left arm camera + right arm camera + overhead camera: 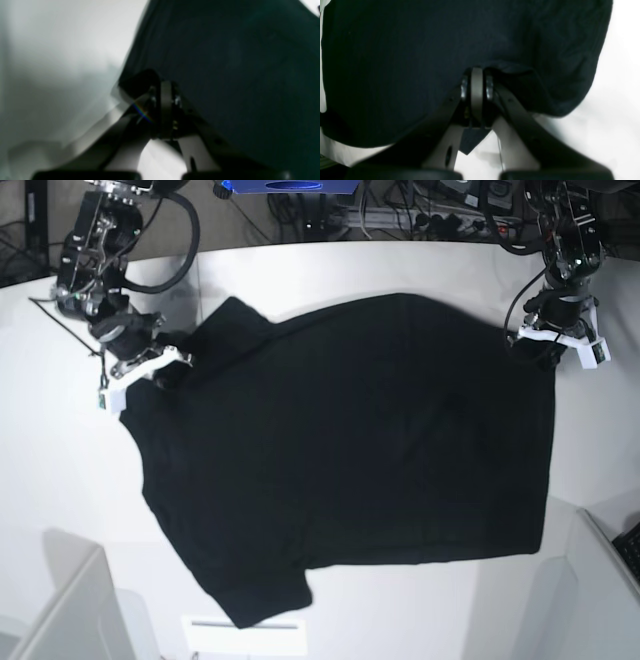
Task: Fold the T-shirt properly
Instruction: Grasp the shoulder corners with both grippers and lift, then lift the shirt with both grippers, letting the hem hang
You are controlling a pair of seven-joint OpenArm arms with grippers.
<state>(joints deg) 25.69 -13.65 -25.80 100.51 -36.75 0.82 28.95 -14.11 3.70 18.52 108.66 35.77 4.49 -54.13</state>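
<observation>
While the T-shirt [350, 450] lies plain-side up on the bench [60, 480], left hand [165, 86] and right hand [477, 75] each apparently clench an edge, probably to tension it.

Only the left wrist view is soft and smeared. In the left wrist view the left claw [165, 100] is out of focus, a small rainbow flare sits just to its left, and the white desk [62, 50] beyond it fades into grey haze and shadow. In the right wrist view the T-shirt [407, 50] above the right claw [477, 85] reads as near-featureless dark, while the desk to the claw's right blows out white. The base view is sharper and evenly bright.
</observation>
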